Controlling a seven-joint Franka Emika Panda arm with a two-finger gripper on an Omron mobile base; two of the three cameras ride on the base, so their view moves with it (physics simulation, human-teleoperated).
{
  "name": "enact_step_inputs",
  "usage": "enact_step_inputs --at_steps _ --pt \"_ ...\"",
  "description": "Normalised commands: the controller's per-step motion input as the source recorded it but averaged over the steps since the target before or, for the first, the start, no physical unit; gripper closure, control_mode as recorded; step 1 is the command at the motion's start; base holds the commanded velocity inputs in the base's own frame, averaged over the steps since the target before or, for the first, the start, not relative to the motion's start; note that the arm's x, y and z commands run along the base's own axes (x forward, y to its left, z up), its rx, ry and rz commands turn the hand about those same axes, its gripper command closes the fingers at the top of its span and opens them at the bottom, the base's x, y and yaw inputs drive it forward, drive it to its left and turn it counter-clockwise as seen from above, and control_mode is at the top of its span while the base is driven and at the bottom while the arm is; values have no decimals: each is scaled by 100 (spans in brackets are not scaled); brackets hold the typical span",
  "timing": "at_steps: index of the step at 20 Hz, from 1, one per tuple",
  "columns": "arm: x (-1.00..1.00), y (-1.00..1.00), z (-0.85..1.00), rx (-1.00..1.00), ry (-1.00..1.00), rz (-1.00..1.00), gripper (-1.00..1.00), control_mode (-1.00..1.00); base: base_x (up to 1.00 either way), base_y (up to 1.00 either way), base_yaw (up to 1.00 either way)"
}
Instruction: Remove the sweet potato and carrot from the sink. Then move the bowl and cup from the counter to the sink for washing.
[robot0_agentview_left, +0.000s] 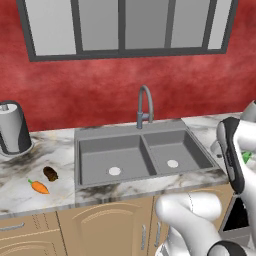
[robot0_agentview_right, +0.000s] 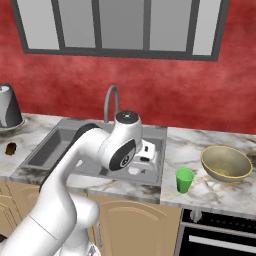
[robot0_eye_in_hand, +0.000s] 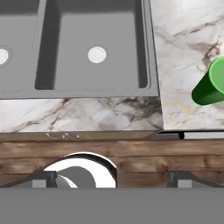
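Observation:
The dark brown sweet potato (robot0_agentview_left: 50, 173) and the orange carrot (robot0_agentview_left: 38, 187) lie on the marble counter (robot0_agentview_left: 30, 165) left of the grey double sink (robot0_agentview_left: 107, 135). Both basins hold nothing. In the right base view, the olive-tan bowl (robot0_agentview_right: 226, 162) and the green cup (robot0_agentview_right: 184, 180) stand upright on the counter to the sink's right. My gripper (robot0_agentview_right: 142, 162) hovers over the front edge of the right basin, open, with nothing between its fingers. In the hand view my gripper (robot0_eye_in_hand: 113, 180) looks down on the sink (robot0_eye_in_hand: 87, 92), with the cup (robot0_eye_in_hand: 212, 83) off to the right.
A curved faucet (robot0_agentview_left: 145, 102) rises behind the sink against the red wall. A paper towel holder (robot0_agentview_left: 14, 128) stands at the counter's far left. A stove front (robot0_agentview_right: 220, 235) sits below the bowl. Tan cabinets (robot0_agentview_left: 100, 225) run under the counter.

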Motion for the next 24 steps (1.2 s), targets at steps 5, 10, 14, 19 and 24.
enact_step_inputs --at_steps 5,10,14,19,24 --pt "14 -31 0 0 0 0 -100 -100 0 0 0" --pt "12 -31 0 0 -2 -1 -100 -100 0 0 0" --pt "10 -27 -3 0 -6 -7 -100 -100 0 0 0" --pt "15 -17 -9 0 -2 -11 -100 -100 0 0 0" --pt "18 -18 -10 -1 0 -10 -100 -100 0 0 0"
